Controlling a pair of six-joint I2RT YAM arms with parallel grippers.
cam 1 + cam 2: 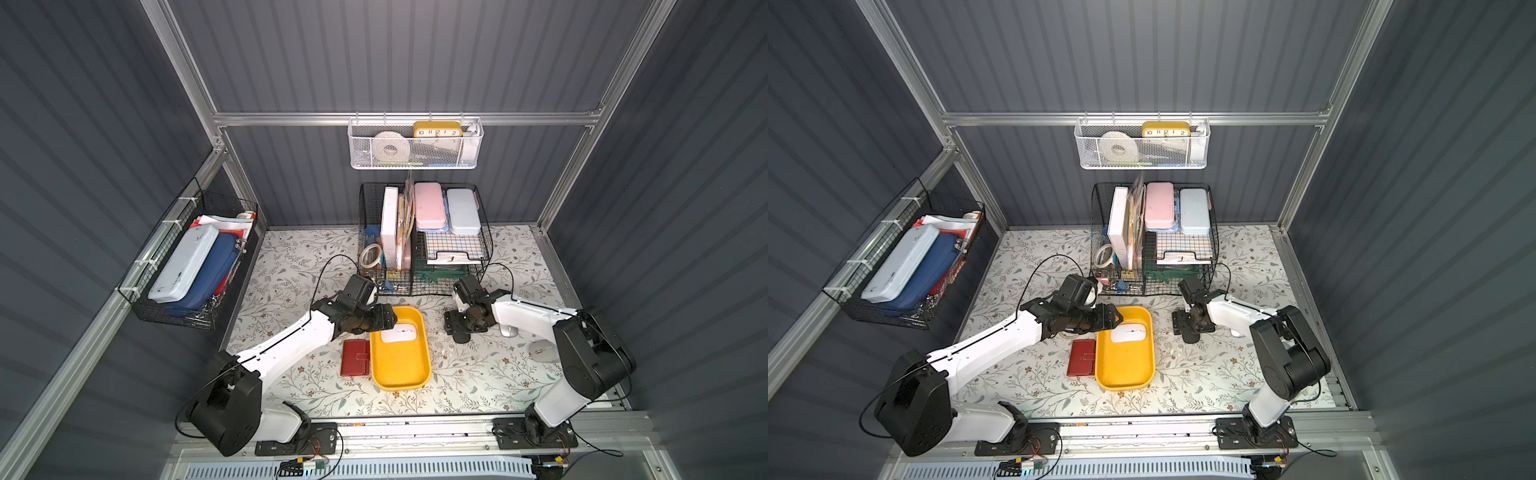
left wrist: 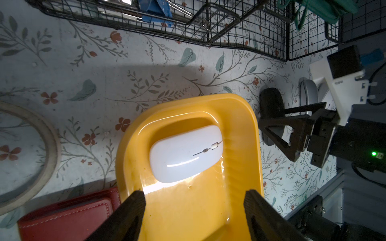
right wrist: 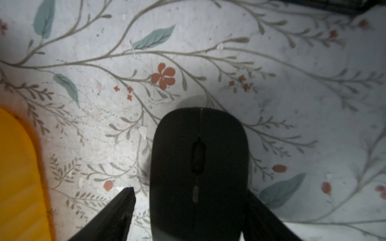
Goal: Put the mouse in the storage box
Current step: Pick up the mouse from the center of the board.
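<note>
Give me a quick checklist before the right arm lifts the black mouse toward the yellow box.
1. The right end effector straddles the black mouse: ok.
2. Grip closed on it: not ok; one finger stands off the mouse, with a visible gap.
3. Free room in the storage box: ok; only the white mouse lies in it, at the far end.
4. The table between black mouse and box is free of things: ok in both top views.
5. The left end effector is away from the box: not ok; it hangs open over the white mouse's end.
</note>
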